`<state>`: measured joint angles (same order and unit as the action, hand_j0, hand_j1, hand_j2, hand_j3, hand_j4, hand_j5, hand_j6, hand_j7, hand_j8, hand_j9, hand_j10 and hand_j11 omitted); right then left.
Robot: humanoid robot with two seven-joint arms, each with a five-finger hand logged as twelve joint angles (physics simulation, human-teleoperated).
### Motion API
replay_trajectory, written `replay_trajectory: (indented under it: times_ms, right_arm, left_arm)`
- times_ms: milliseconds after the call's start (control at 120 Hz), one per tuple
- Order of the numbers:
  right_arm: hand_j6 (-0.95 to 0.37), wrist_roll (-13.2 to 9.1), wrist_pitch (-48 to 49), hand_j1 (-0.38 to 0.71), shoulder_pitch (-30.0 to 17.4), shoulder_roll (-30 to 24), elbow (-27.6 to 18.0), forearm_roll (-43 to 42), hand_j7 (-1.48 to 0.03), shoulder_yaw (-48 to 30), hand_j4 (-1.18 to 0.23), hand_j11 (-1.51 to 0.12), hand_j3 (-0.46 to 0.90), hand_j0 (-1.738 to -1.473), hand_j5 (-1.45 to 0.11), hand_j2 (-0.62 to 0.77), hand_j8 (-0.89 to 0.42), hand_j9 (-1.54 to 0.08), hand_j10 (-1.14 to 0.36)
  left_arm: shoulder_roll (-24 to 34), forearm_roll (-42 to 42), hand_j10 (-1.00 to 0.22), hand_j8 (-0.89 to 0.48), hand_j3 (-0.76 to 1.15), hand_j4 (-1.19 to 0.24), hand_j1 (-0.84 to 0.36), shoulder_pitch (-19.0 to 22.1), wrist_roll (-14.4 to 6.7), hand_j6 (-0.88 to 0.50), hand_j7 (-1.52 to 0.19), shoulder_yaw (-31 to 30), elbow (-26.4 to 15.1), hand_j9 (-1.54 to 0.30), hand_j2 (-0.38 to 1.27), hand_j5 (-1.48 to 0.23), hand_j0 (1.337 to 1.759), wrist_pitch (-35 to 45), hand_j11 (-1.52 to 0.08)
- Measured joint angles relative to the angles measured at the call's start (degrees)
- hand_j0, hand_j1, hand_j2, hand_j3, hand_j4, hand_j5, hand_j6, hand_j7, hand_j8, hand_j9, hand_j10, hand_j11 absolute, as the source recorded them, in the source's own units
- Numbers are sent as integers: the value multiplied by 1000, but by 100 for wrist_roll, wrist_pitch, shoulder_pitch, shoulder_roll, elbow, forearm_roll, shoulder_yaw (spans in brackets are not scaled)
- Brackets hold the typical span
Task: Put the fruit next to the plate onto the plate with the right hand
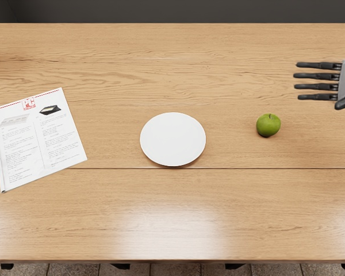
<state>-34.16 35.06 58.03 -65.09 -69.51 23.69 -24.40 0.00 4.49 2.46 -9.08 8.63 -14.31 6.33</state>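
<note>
Wooden tabletop (172, 224) with white plate (172, 139) bare at centre, green apple (268, 125) lying apart to its right, right hand (344, 80) near the edge, fingers outstretched, empty: reach, grasp, placement all pending.

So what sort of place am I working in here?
Probably a simulated dining or desk setup: a plain wooden table bearing a white plate, a green apple and a printed leaflet.

The printed sheet (37, 138) on the desk (172, 213) carries a red logo and fine print, all too small to read.
</note>
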Motion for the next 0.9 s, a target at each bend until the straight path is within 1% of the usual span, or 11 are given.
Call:
replay_trajectory:
  times_ms: [142, 200, 292, 342, 417, 492, 567, 633, 742, 817, 900]
  right_arm:
    - [-12, -2, 0, -326, -5, -25, -3, -9, -24, -26, -14, -24, 0, -1658, -23, -5, -14, -24, -15]
    - [-14, -2, 1, -324, 81, 48, -54, -124, -27, -81, -15, -26, 0, -1658, -26, -5, -15, -26, -17]
    - [-19, -9, 0, -318, 716, 362, -791, -1546, -33, -129, -21, -32, 0, -1658, -32, -6, -21, -32, -22]
    - [-35, -36, -153, -302, 966, 460, -1229, -2267, -51, -141, -36, -50, 0, -1658, -50, -9, -36, -50, -37]
    - [-54, -60, -906, -282, 1175, 544, -1810, -3175, -73, -145, -55, -73, 0, -1658, -73, -12, -55, -73, -55]
    - [-73, -72, -2086, -262, 1263, 589, -2371, -3919, -95, -57, -73, -95, 0, -1658, -95, -15, -73, -95, -73]
    - [-90, -78, -3150, -242, 1297, 717, -2719, -4475, -116, 280, -90, -116, 0, -1658, -116, -18, -90, -116, -90]
    - [-99, -81, -3843, -233, 1320, 957, -2863, -4963, -126, 697, -99, -126, 0, -1658, -126, -19, -99, -126, -99]
    - [-109, -83, -4455, -225, 1337, 1194, -2962, -5752, -136, 1200, -107, -136, 0, -1658, -137, -20, -108, -136, -107]
    - [-115, -83, -4904, -218, 1330, 1268, -2993, -6101, -144, 1484, -114, -144, 0, -1658, -144, -21, -114, -144, -113]
    - [-120, -84, -5630, -212, 1304, 1467, -3010, -6389, -150, 1870, -119, -150, 0, -1658, -150, -21, -119, -150, -118]
  left_arm:
    - [0, 0, 0, 0, 0, 0, 349, 0, 2, 0, 0, 0, 0, 0, 0, 0, 1658, 0, 0]
    - [0, 1, 0, 0, 0, 0, 349, 0, 2, 0, 0, 1, 1, 0, 0, 0, 1658, 0, 0]
    - [0, 0, 0, 0, 0, 0, 349, 0, 1, 0, 0, 0, 0, 0, 0, 0, 1658, 0, 0]
    - [0, 0, 0, 0, 0, 0, 349, 0, 1, 0, 0, 0, -1, 0, 0, 0, 1658, 0, 0]
    - [0, -1, 0, 0, 0, 0, 349, 0, 1, 0, 0, -1, -1, 0, 0, 0, 1658, 0, 0]
    - [0, -1, 0, 0, 0, 0, 349, 0, 2, 0, 0, -1, 1, 0, 0, 0, 1658, 0, 0]
    - [0, -1, 0, 0, 0, 0, 349, 0, 0, 0, 0, -1, 1, 0, 0, 0, 1658, 0, 0]
    - [0, -1, 0, 0, 0, 0, 349, 0, 1, 0, 0, -1, 0, 0, 0, 0, 1658, 0, 0]
    - [0, -1, 0, 0, 0, 0, 349, 0, 1, 0, 0, -1, 0, 0, 0, 0, 1658, 0, 0]
    - [0, -1, 0, 0, 0, 0, 349, 0, 0, 0, 0, -1, 0, 0, 0, 0, 1658, 0, 0]
    - [0, -1, 0, 0, 0, 0, 349, 0, 0, 0, 0, -1, 0, 0, 0, 0, 1658, 0, 0]
